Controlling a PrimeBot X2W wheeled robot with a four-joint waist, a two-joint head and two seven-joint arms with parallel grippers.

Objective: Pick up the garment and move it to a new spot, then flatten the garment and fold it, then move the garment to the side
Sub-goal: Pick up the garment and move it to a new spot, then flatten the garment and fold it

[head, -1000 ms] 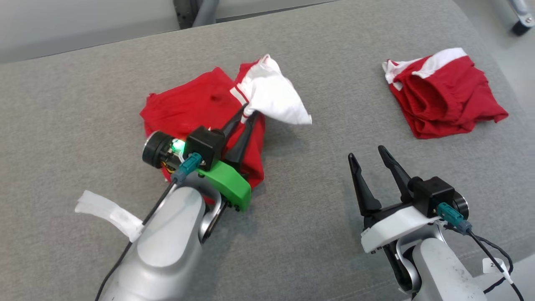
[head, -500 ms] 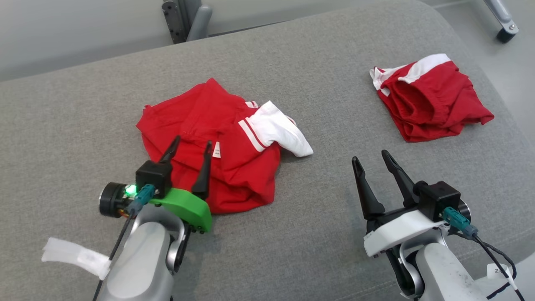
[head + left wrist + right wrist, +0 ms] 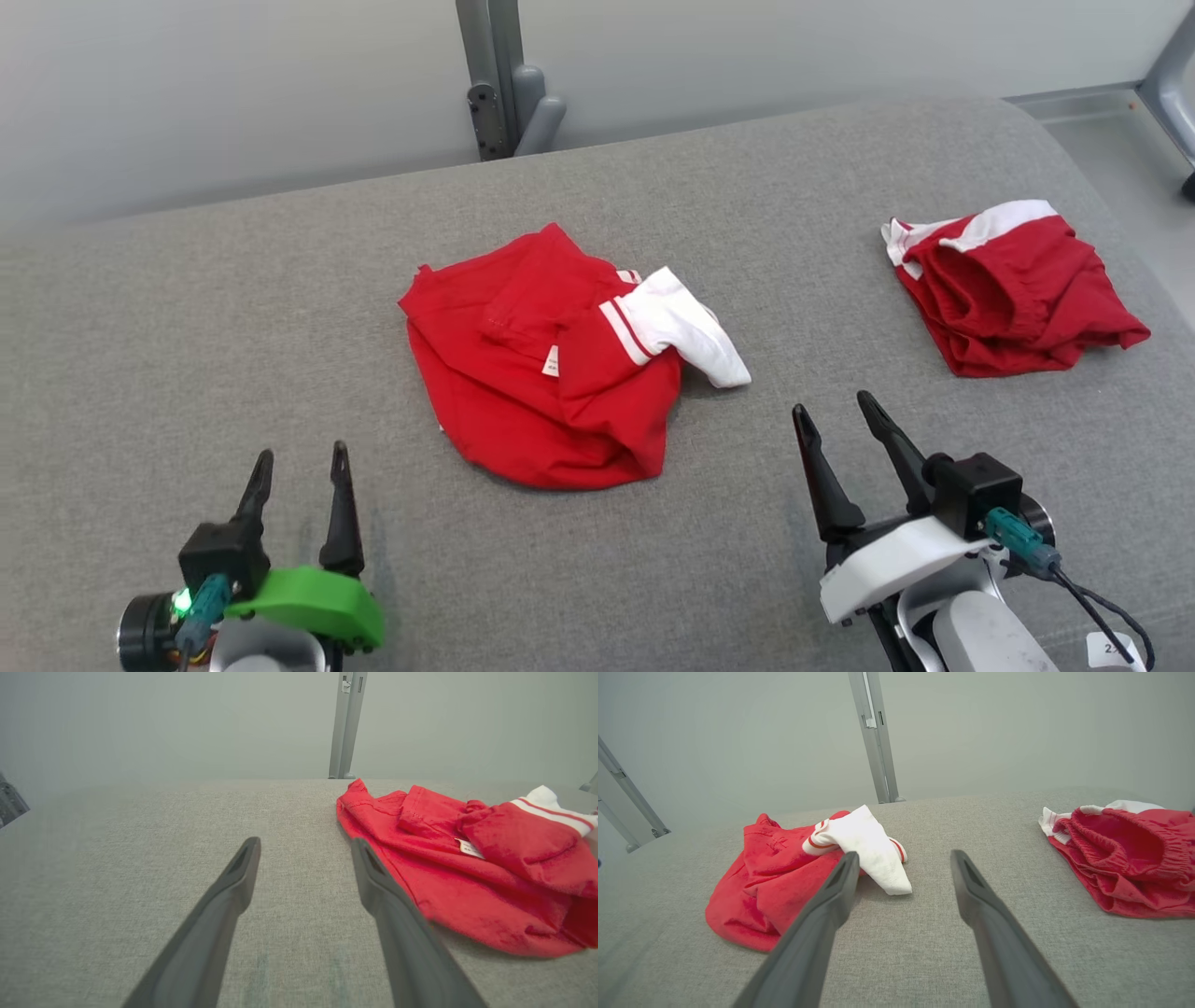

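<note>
The left gripper and right gripper stand wide, empty, over the grey pad. Beyond, the red garment lies crumpled mid-pad, its label plain in the left wrist view; the right wrist view shows the waistband of a second garment.

- left gripper: dark tapered fingers, green mount, black camera block, teal plug, green LED lit
- right gripper: same fingers, white mount, teal plug, black cable, white tag
</note>
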